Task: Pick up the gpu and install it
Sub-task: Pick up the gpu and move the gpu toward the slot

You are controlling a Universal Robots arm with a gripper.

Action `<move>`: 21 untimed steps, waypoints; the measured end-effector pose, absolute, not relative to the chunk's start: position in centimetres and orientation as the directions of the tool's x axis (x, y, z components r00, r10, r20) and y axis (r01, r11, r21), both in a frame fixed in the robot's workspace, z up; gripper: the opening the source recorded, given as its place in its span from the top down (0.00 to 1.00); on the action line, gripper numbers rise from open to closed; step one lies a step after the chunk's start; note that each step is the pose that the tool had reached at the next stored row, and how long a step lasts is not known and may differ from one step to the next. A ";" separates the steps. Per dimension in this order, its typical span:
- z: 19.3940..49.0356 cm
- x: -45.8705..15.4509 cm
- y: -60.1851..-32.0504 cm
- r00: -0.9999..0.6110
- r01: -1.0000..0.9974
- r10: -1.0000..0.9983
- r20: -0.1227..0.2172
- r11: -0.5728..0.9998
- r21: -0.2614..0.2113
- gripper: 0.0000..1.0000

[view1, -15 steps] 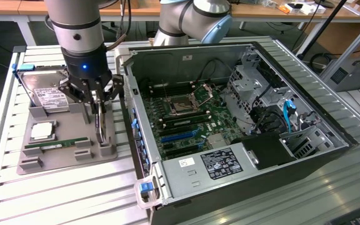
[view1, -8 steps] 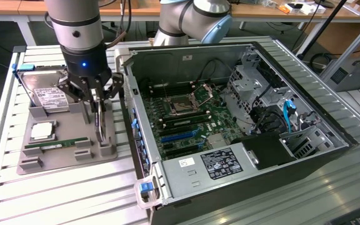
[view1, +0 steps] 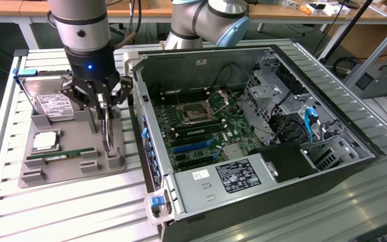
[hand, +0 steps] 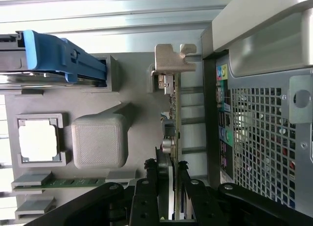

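The gpu (view1: 108, 135) hangs on edge from my gripper just above the grey holder tray (view1: 69, 174), to the exterior view's left of the open computer case (view1: 154, 151). In the wrist view the gpu (hand: 172, 113) runs as a thin edge away from the camera, with its silver bracket (hand: 172, 57) at the far end. My gripper (view1: 104, 108) comes down from above onto the card's upper edge. The gripper (hand: 167, 171) has one black finger (hand: 150, 174) on each side of the card and is shut on it. The card's lower edge is clear of the tray.
On the same tray lie a hard drive (view1: 52, 103) in a blue caddy (hand: 58, 57), a CPU (view1: 46, 141) and a RAM stick (view1: 62, 155). Inside the case are the motherboard (view1: 200, 131), a power supply (view1: 237, 174) and drive cages (view1: 274, 85). The case wall stands close beside the card.
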State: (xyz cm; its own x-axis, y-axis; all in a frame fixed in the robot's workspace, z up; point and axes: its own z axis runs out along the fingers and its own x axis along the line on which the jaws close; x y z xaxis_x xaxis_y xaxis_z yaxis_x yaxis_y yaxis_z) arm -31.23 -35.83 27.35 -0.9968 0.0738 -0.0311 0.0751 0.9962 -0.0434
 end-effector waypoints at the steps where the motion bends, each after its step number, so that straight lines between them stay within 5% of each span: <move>1: 27.4 -31.2 -35.8 -0.997 0.075 0.074 -0.031 0.996 -0.043 0.73; 21: 28.9 -31.2 -35.8 -0.997 0.075 0.074 -0.031 0.996 -0.043 0.73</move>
